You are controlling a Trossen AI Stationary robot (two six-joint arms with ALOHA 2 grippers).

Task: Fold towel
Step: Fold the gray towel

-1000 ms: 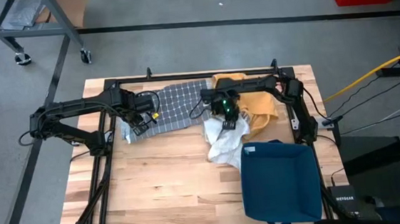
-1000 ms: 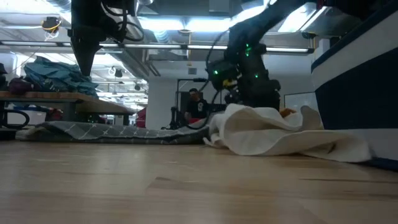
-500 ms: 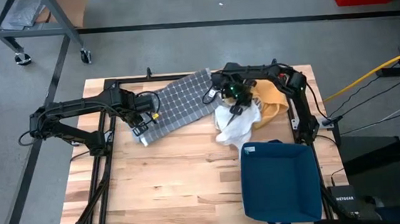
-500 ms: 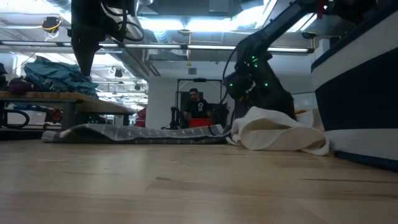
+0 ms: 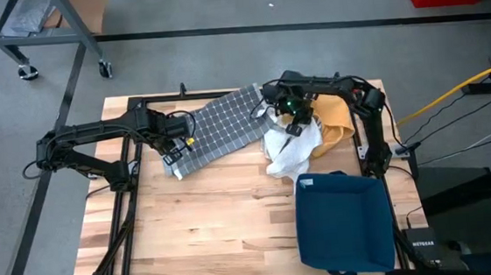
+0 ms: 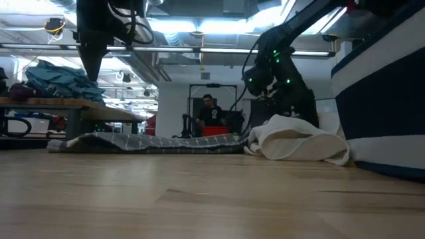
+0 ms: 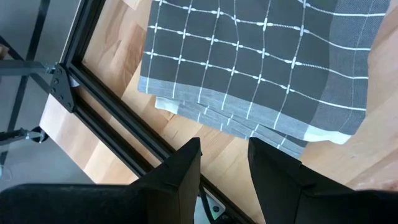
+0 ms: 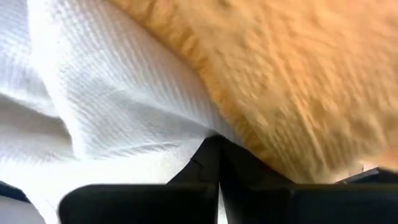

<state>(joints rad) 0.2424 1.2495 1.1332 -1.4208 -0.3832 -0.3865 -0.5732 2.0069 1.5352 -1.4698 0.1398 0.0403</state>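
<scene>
Wooden slatted table (image 5: 199,220): grey checked towel (image 5: 218,126) flat, white crumpled cloth (image 5: 289,152) beside it.
Left gripper (image 7: 224,163) parted, empty, above towel edge; right gripper (image 8: 219,163) pinched together against white cloth.

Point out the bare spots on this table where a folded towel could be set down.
The widest bare wood of the table lies in front of the grey checked towel and left of the blue bin. The back right is crowded: white towel, yellow towel and right gripper.
</scene>
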